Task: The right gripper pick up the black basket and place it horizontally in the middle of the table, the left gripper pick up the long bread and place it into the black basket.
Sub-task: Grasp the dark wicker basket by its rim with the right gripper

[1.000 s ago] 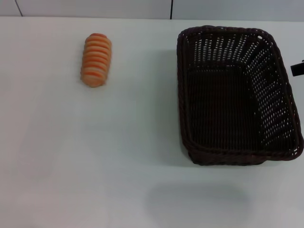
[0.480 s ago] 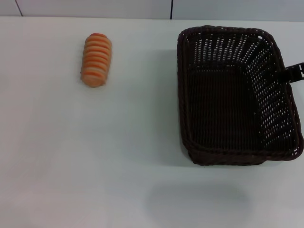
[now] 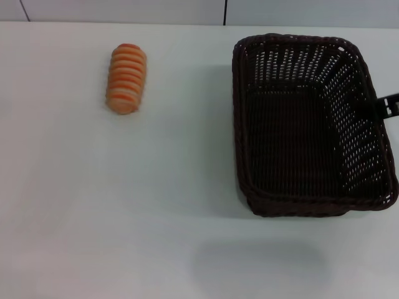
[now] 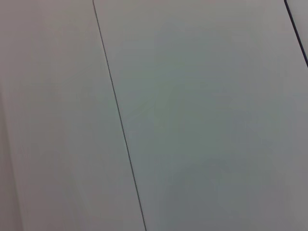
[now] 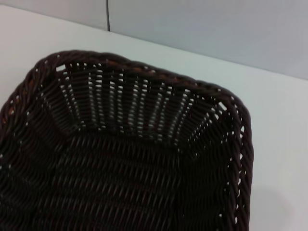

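The black basket (image 3: pixel 308 124) stands on the right side of the table (image 3: pixel 124 205), its long side running away from me; it is empty. It fills the right wrist view (image 5: pixel 120 159), seen from close above. The long bread (image 3: pixel 126 78) lies at the far left, apart from the basket. Only a thin black tip of the right gripper (image 3: pixel 376 106) shows, entering from the right edge and reaching over the basket's right rim. The left gripper is out of view; the left wrist view shows only a plain pale surface with a thin dark seam (image 4: pixel 118 120).
A pale wall with dark vertical seams (image 3: pixel 224 12) runs along the table's far edge. Bare tabletop lies between the bread and the basket and along the front.
The right gripper's black tip has come in from the right edge, moving left and slightly down until it is over the basket's right rim. The basket and bread have not moved.
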`<move>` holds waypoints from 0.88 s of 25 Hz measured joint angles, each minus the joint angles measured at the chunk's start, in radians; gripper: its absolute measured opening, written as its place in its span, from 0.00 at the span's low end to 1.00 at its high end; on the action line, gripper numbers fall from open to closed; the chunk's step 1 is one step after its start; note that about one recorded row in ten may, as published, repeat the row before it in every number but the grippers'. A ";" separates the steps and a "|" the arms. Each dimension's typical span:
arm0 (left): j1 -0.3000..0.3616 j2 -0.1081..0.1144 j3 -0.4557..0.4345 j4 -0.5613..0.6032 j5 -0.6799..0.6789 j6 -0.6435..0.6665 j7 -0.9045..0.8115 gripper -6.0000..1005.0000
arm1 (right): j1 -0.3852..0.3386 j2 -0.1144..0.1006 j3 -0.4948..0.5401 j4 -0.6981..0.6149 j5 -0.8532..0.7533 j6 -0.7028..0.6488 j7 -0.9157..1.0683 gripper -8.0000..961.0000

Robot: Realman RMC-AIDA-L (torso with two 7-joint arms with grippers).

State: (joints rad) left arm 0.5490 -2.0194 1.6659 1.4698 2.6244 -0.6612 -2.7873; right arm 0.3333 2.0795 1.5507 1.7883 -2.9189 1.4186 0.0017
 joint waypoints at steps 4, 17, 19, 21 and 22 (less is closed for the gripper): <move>0.000 0.003 0.000 -0.005 0.000 0.000 0.000 0.82 | -0.008 -0.001 -0.008 -0.011 0.001 -0.010 0.005 0.57; -0.001 -0.001 -0.008 -0.012 0.025 0.000 0.000 0.81 | -0.033 0.000 -0.045 -0.096 0.006 -0.123 0.006 0.56; -0.001 -0.003 -0.010 -0.013 0.027 0.000 0.000 0.81 | -0.034 0.000 -0.051 -0.116 0.005 -0.141 0.006 0.56; -0.001 -0.007 -0.011 -0.014 0.029 0.000 0.000 0.81 | -0.034 0.000 -0.051 -0.125 0.004 -0.148 0.005 0.56; -0.001 -0.008 -0.013 -0.014 0.029 0.000 0.000 0.81 | -0.033 0.000 -0.052 -0.143 0.004 -0.162 0.003 0.56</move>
State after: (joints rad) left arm 0.5476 -2.0277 1.6532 1.4561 2.6533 -0.6612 -2.7870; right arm 0.3007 2.0793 1.4987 1.6453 -2.9150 1.2566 0.0046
